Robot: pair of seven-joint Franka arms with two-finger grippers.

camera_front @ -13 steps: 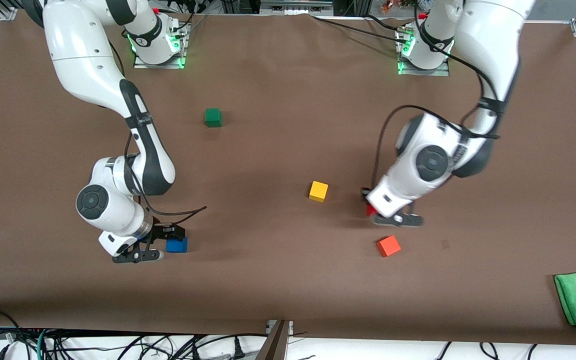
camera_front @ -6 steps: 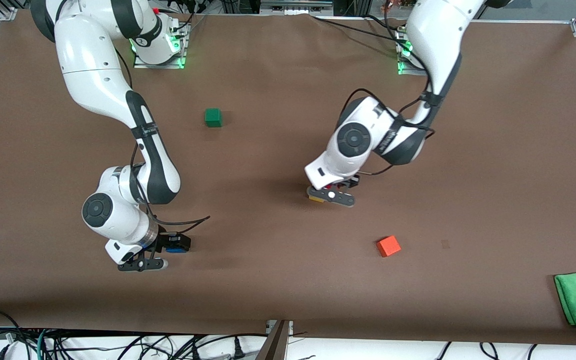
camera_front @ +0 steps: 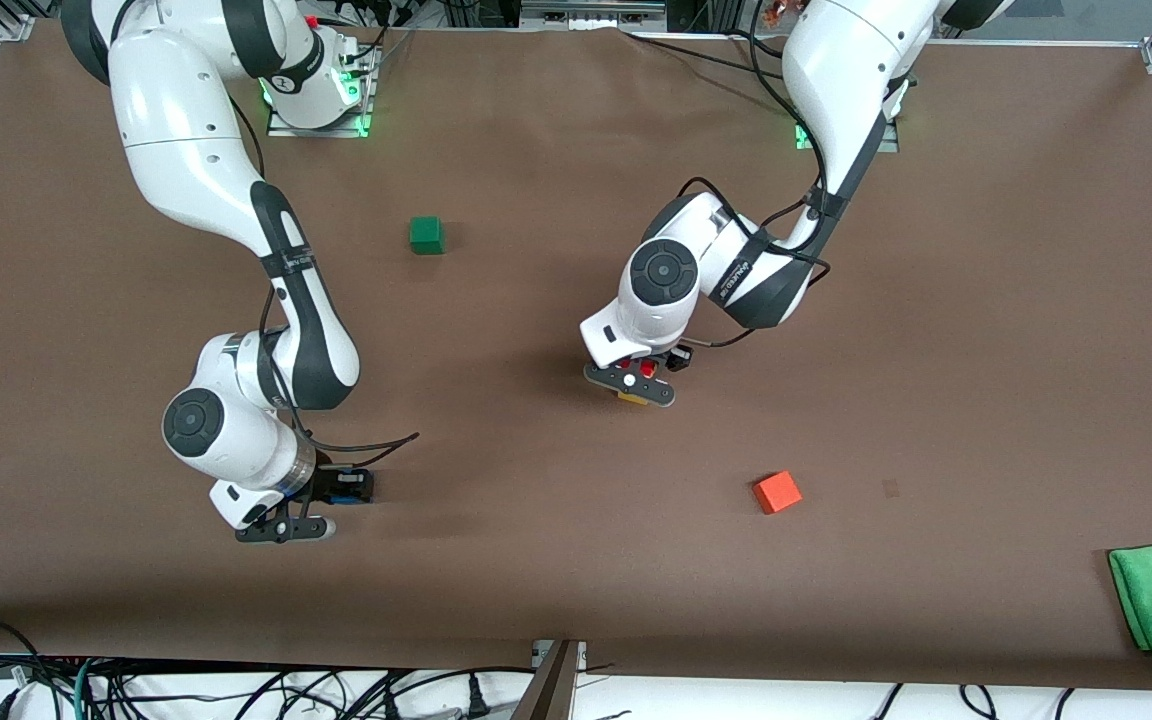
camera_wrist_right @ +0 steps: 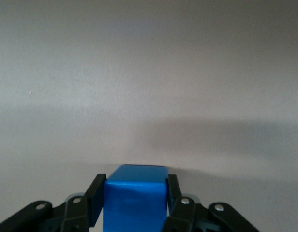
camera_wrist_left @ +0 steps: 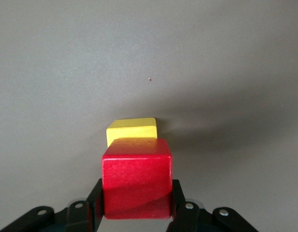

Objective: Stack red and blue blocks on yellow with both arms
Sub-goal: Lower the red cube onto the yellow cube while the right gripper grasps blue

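Deep red matte cube (camera_wrist_left: pixel 136 177) sits clamped in the left claw (camera_front: pixel 648 371), held over the small yellow matte cube (camera_wrist_left: pixel 132 130) on the brown surface (camera_front: pixel 556 560). The right claw (camera_front: pixel 336 492), toward the right arm's end, is clamped on the bright blue matte cube (camera_wrist_right: pixel 135 198).

High front view — close wrist views

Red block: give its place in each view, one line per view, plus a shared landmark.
Front view: red block barely shows under the left gripper, over the yellow block.
Left wrist view: red block fills the lower middle, clamped between the fingers.
Right wrist view: not in it.
Shared landmark: the yellow block, just under the red one.
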